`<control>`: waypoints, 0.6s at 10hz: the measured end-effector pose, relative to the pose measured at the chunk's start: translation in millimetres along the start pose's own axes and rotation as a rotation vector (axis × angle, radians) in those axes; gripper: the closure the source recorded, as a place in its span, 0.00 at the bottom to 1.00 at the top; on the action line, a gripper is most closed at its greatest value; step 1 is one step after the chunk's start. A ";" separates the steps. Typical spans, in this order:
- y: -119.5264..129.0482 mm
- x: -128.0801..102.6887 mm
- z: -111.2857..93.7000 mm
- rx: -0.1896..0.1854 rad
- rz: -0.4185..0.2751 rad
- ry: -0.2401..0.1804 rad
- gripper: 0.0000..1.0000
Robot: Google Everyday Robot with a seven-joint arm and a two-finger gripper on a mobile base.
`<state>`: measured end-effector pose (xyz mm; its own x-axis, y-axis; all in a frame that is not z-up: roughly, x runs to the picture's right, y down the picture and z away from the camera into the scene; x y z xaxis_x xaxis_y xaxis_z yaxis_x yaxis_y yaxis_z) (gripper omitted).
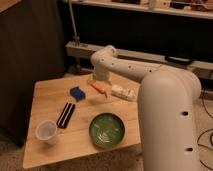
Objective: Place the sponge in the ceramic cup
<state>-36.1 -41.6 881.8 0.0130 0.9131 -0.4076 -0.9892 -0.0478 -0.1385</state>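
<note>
Camera view: a white robot arm (131, 71) is seen bent over a light wooden table (46, 96), with its gripper (96, 80) hung low above the far part of the tabletop. The gripper is spread open. A small orange object (99, 88) is seen just beneath the gripper; contact between them cannot be made out. The small bright-blue rectangular sponge (77, 93) is laid flat near the gripper, to its left and slightly nearer the camera, apart from it. The small whitish tapered ceramic cup (46, 132) is stood upright well apart from the gripper, at the near left. A wide dark-green bowl (107, 130) is placed in front of the gripper.
</note>
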 end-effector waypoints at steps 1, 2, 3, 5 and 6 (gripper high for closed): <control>0.0 0.0 0.1 0.000 0.000 0.000 0.20; 0.0 0.0 0.0 0.000 0.000 0.000 0.20; 0.0 0.0 -0.1 0.000 0.000 0.000 0.20; 3.6 -2.3 -3.6 -0.011 -0.033 -0.007 0.20; 14.6 -6.5 -12.1 -0.043 -0.112 -0.015 0.20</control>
<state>-48.8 -53.1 871.5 0.1209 0.9194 -0.3743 -0.9745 0.0382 -0.2211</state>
